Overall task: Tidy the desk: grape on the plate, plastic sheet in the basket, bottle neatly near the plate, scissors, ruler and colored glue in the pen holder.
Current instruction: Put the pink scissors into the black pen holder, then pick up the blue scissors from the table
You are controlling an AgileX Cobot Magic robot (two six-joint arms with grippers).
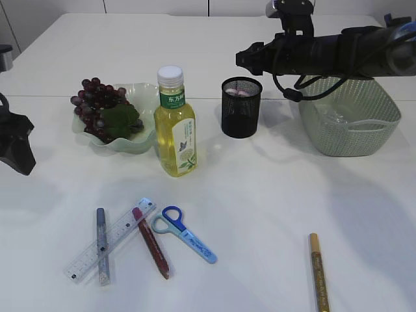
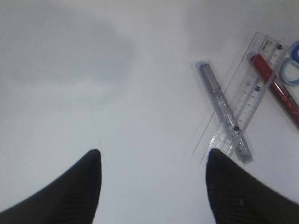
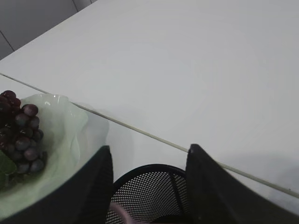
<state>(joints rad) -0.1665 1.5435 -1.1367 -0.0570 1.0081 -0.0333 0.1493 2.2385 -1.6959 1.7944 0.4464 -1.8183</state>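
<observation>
Grape bunch (image 1: 101,104) lay on the pale green plate (image 1: 140,144) at the left rear of the white table (image 1: 260,214), a green leaf over its near side. The bottle (image 1: 175,127) of yellow liquid stood upright just right of the plate, touching or nearly touching its rim. The black mesh pen holder (image 1: 241,108) stood right of the bottle, with something pinkish inside; its identity could not be determined. The green basket (image 1: 351,120) stood at the right rear, a clear plastic sheet (image 1: 338,116) apparently lying inside.

At the front left lay the ruler (image 1: 120,234), crossed by a silver glue pen (image 1: 102,246); a red glue pen (image 1: 151,242) and the blue scissors (image 1: 188,234) lay beside it. A gold glue pen (image 1: 318,263) lay apart at the front right.

The right gripper (image 3: 149,186) was above the pen holder's mouth, fingers parted and nothing between them. The left gripper (image 2: 154,182) was over bare table just left of the ruler, fingers wide apart and empty.
</observation>
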